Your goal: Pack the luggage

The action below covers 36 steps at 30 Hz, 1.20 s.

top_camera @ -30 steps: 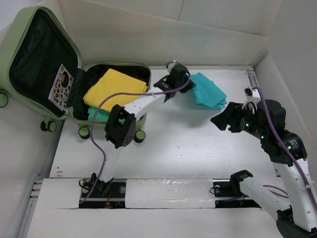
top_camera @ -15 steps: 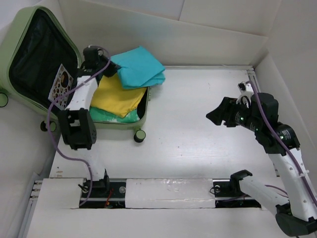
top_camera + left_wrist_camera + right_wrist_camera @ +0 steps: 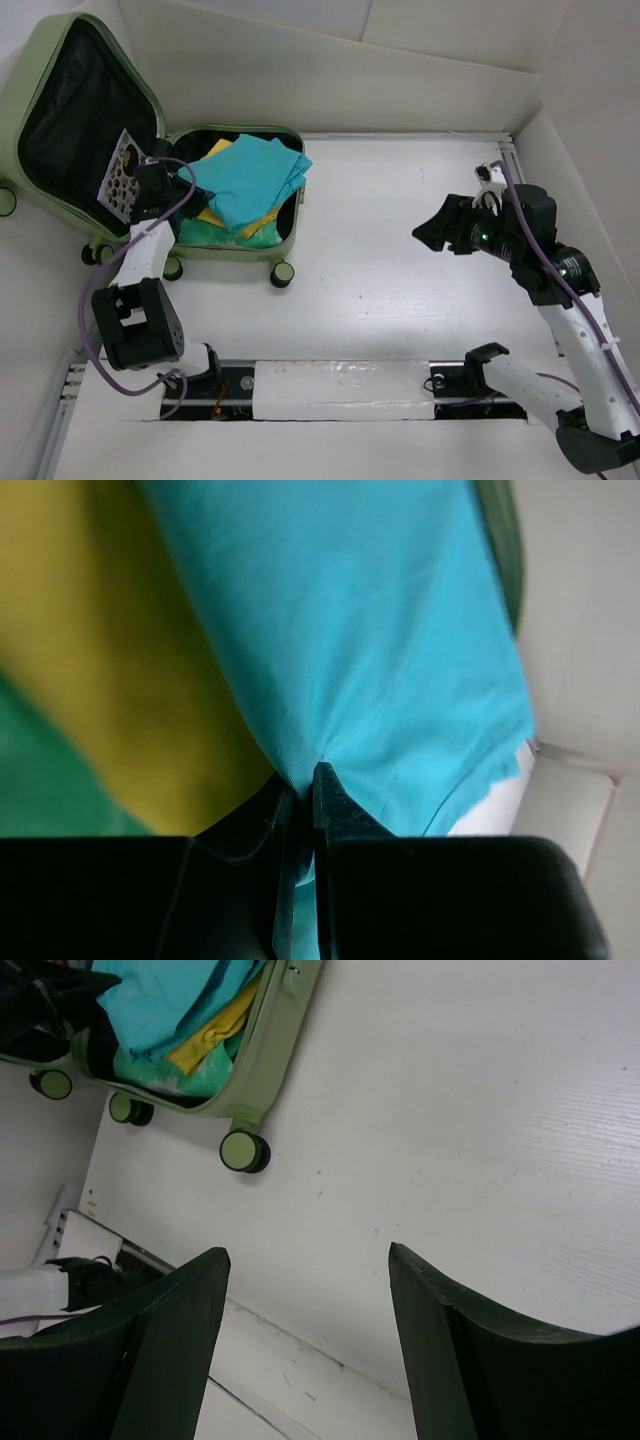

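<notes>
While left jaws pinch teal cloth [image 3: 250,180] atop yellow cloth [image 3: 90,650] in the luggage [image 3: 292,222], right jaws gape empty.

The open luggage [image 3: 70,110] holds a blue cloth [image 3: 250,180] on a yellow cloth [image 3: 262,219] and a green cloth [image 3: 215,235], beside the left gripper [image 3: 178,188].

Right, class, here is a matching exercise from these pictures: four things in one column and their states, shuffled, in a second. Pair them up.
Things:
1 teal cloth
2 yellow cloth
3 right tool
4 luggage

States:
a open, above the table
b pinched in the left tool
c lid raised
d under the teal cloth

Pairs: 1-b, 2-d, 3-a, 4-c
</notes>
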{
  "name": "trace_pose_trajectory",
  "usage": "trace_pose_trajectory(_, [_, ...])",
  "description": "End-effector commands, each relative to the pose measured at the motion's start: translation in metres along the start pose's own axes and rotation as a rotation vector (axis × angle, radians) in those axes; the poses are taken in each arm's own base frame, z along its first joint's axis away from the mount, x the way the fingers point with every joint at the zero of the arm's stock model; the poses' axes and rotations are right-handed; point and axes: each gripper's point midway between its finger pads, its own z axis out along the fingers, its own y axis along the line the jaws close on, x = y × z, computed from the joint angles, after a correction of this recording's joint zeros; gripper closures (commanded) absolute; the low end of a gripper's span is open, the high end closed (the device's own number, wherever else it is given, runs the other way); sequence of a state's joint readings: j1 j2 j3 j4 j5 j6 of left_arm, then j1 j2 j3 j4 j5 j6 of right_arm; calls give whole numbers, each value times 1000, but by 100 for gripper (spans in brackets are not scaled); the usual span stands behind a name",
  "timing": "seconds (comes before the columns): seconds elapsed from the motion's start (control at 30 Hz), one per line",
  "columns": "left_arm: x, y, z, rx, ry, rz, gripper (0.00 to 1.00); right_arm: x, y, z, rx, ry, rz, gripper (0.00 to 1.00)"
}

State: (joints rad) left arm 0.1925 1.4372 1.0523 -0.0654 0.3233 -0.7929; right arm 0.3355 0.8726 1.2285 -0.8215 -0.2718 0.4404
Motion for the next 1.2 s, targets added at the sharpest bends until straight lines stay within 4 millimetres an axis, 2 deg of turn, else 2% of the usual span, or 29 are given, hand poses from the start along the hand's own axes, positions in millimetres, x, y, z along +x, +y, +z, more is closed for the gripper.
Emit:
trace_pose_trajectory(0.0, [-23,15,-11,-35,-122,20,100,-7,10,1,-51,-32,-34,29])
trace_pose_trajectory(0.03, [-31,24,-15,-82,-166,21,100,-7,10,1,-51,-32,-34,29])
trace_pose_trajectory(0.13, [-33,45,-18,-183,-189,35,100,-4,11,0,-59,-28,-34,29])
trace_pose_trajectory(0.2, [-39,68,-20,-273,-216,15,100,-4,11,0,-59,-28,-34,29])
trace_pose_trajectory(0.3, [-61,90,-29,-312,-268,-34,100,-1,13,-3,-66,-23,-38,29])
trace_pose_trajectory(0.37, [-82,90,-36,-256,-314,-67,100,1,12,-4,-66,-23,-38,29])
trace_pose_trajectory(0.4, [-90,95,-39,-236,-316,-103,100,2,14,-4,-73,-19,-41,29])
trace_pose_trajectory(0.43, [-100,89,-40,-220,-330,-103,100,2,14,-4,-73,-19,-41,29])
trace_pose_trajectory(0.5, [-109,87,-35,-226,-325,-86,100,3,16,-4,-80,-14,-45,29])
trace_pose_trajectory(0.53, [-116,78,-35,-205,-333,-79,100,4,17,-4,-88,-10,-45,29])
trace_pose_trajectory(0.6, [-112,77,-31,-189,-304,-81,100,5,16,-1,-84,-2,-43,29])
trace_pose_trajectory(0.63, [-111,69,-29,-162,-299,-69,100,5,16,-1,-84,-2,-43,29])
trace_pose_trajectory(0.67, [-112,66,-26,-141,-297,-64,95,5,16,-1,-84,-2,-43,29])
trace_pose_trajectory(0.7, [-108,67,-25,-132,-282,-55,85,3,17,-1,-88,-10,-45,29])
trace_pose_trajectory(0.73, [-101,64,-20,-117,-254,-51,82,3,18,-1,-88,-9,-36,29])
trace_pose_trajectory(0.83, [-84,70,-4,-125,-195,-30,77,3,18,-1,-88,-9,-36,29])
trace_pose_trajectory(0.97, [-69,90,19,-177,-114,-58,75,1,19,-1,-92,-17,-39,29])
trace_pose_trajectory(1.0, [-78,83,21,-159,-134,-49,71,2,21,-1,-99,-13,-42,29])
trace_pose_trajectory(1.07, [-81,70,32,-122,-110,-37,71,2,21,-1,-99,-13,-42,29])
trace_pose_trajectory(1.1, [-94,50,33,-89,-130,-16,69,2,21,-1,-99,-13,-42,29])
trace_pose_trajectory(1.17, [-95,30,41,-71,-107,20,69,4,23,-1,-106,-8,-46,29])
